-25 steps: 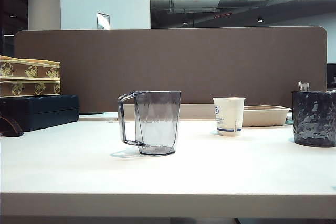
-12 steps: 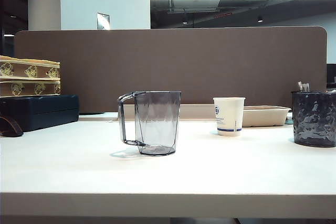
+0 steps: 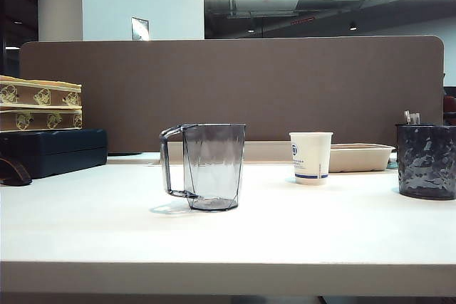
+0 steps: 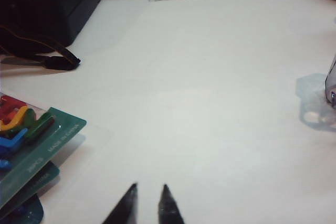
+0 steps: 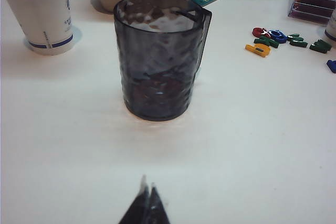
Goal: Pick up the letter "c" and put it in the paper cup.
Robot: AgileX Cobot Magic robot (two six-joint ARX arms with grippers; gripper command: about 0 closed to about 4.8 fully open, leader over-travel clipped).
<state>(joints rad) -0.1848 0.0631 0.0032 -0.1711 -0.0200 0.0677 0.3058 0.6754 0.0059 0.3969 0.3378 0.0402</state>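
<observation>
Right gripper (image 5: pixel 147 203) pressed together, low before dark textured holder (image 5: pixel 157 59); left gripper (image 4: pixel 148 203) spread over bare table (image 4: pixel 210 103). Paper cup (image 5: pixel 41 11) upper left. Letter "c" (image 5: pixel 259 32) apparently in letter pile, upper right; risk: grabbing neighbouring letter.

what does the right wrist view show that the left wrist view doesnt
Only the right wrist view: the white paper cup with a blue stripe, a dark textured cup, loose coloured letters, and the shut right gripper.

Only the left wrist view: a black case, and the left gripper, tips apart.

Both: the white table and a green-carded letter pack.
</observation>
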